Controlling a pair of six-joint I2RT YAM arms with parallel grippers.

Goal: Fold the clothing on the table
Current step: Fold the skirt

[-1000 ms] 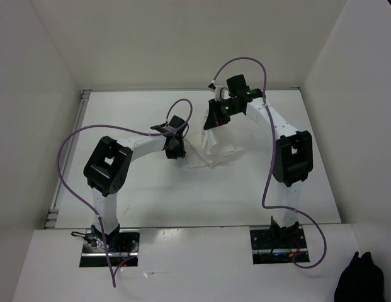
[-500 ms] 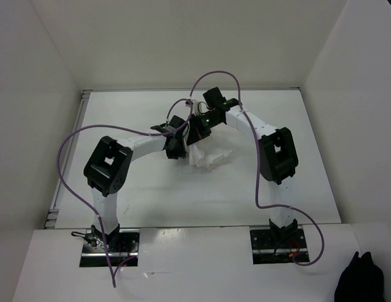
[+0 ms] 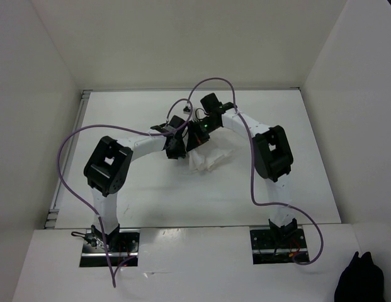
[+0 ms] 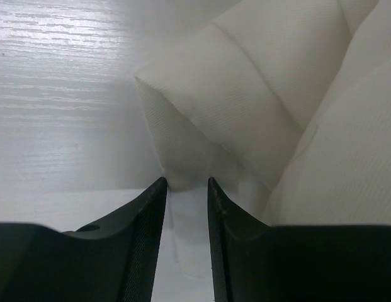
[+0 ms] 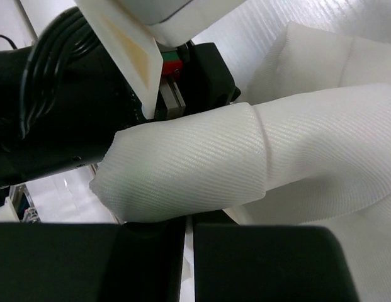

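The small white cloth garment point(image 4: 258, 82) is a matt, finely ribbed weave, soft and creased. It looks almost translucent at the thin edge between the left gripper's fingers point(image 4: 138, 251), which are smooth black plastic with a faint sheen. Beside the garment, the large white table point(image 4: 56, 94) shows fine streaked grain and a soft gloss.

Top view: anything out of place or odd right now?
Only the black bundle of cloth in the bottom-right corner, lying off the matte white table. The small white wrinkled garment is merely bunched mid-fold.
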